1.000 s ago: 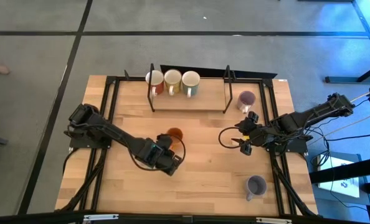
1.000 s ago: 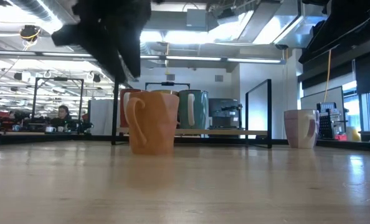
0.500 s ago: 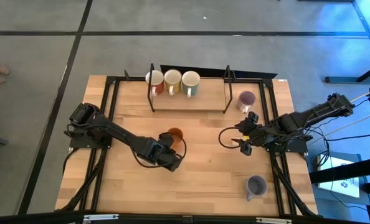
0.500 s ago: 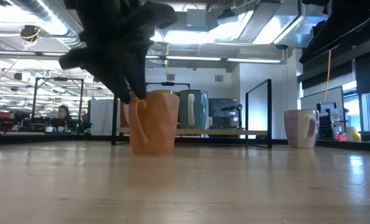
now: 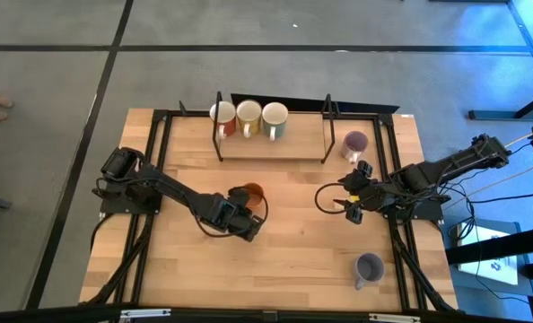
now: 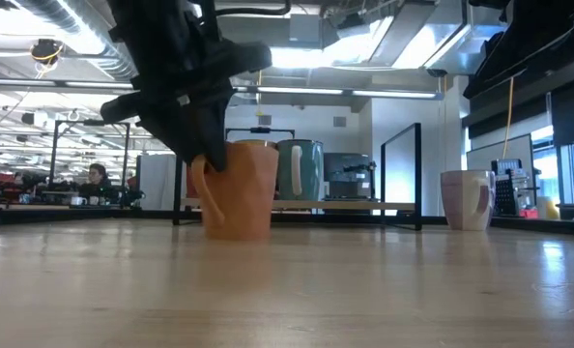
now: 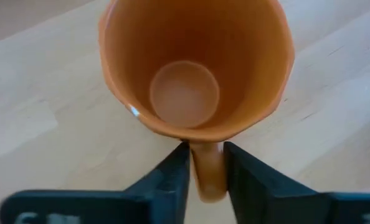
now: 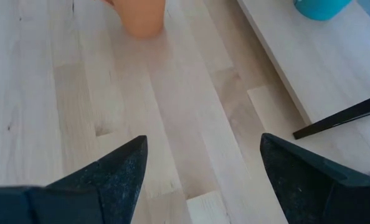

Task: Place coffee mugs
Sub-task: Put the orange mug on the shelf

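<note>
An orange mug (image 5: 253, 191) (image 6: 246, 198) (image 7: 191, 68) stands upright on its base near the middle of the table. My left gripper (image 5: 246, 218) (image 7: 207, 149) is at the mug's near side, shut on its handle. My right gripper (image 5: 349, 203) (image 8: 200, 162) hangs open over bare wood toward the right edge, with the orange mug (image 8: 141, 15) farther off in its wrist view. Three white-rimmed mugs (image 5: 249, 115) sit in a row on a shelf at the far edge. One pale purple mug (image 5: 354, 143) (image 6: 466, 198) stands right of the shelf, another (image 5: 369, 266) near the right front corner. My left gripper pinches the orange mug's handle (image 7: 207, 177) between its two fingers (image 7: 172, 177), one on each flat side. It comes slanting down from the table's left side. The mug stands upright with its base on the table.
A wooden shelf (image 5: 271, 145) between black uprights runs along the far edge, its right half bare. Black frame rails border the tabletop on both sides. Open wood lies between the two arms and across the near half of the table.
My left gripper has come down and moved toward the far edge, to the orange mug, and is now at the top of the mug's handle in the low view. The mug has stayed in place.
</note>
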Motion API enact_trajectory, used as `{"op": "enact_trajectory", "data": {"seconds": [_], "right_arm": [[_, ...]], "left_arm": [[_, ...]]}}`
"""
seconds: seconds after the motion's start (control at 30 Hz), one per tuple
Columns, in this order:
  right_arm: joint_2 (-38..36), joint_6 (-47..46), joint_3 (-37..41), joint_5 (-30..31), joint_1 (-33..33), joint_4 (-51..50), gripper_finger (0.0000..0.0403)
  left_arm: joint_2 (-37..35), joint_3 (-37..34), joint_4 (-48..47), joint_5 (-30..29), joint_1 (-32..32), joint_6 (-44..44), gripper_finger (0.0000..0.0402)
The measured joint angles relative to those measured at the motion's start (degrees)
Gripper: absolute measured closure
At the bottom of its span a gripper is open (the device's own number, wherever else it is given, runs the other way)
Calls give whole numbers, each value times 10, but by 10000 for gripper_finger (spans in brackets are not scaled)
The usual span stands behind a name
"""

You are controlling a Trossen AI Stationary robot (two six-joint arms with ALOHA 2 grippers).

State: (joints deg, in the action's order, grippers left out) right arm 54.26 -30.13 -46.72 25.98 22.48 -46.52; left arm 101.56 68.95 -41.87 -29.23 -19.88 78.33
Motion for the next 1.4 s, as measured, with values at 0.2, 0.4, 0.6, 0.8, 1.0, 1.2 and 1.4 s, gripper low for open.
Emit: {"op": "enact_trajectory", "data": {"seconds": [0.2,0.4,0.6,0.8,1.0,1.2,1.4], "right_arm": [[0,0,0,5,0,1,105],[0,0,0,6,0,0,105],[0,0,0,23,0,0,105],[0,0,0,42,0,1,105],[0,0,0,50,0,2,105],[0,-3,0,60,0,2,105],[0,-13,0,66,0,2,105]], "left_arm": [[0,0,1,-7,0,-27,355],[-7,6,-16,-17,3,-22,355],[-57,26,-122,-90,10,40,355],[-87,25,-185,-152,43,85,355],[-88,25,-185,-154,107,38,355],[-87,25,-175,-148,163,3,355],[-87,25,-147,-146,203,-33,355]]}}
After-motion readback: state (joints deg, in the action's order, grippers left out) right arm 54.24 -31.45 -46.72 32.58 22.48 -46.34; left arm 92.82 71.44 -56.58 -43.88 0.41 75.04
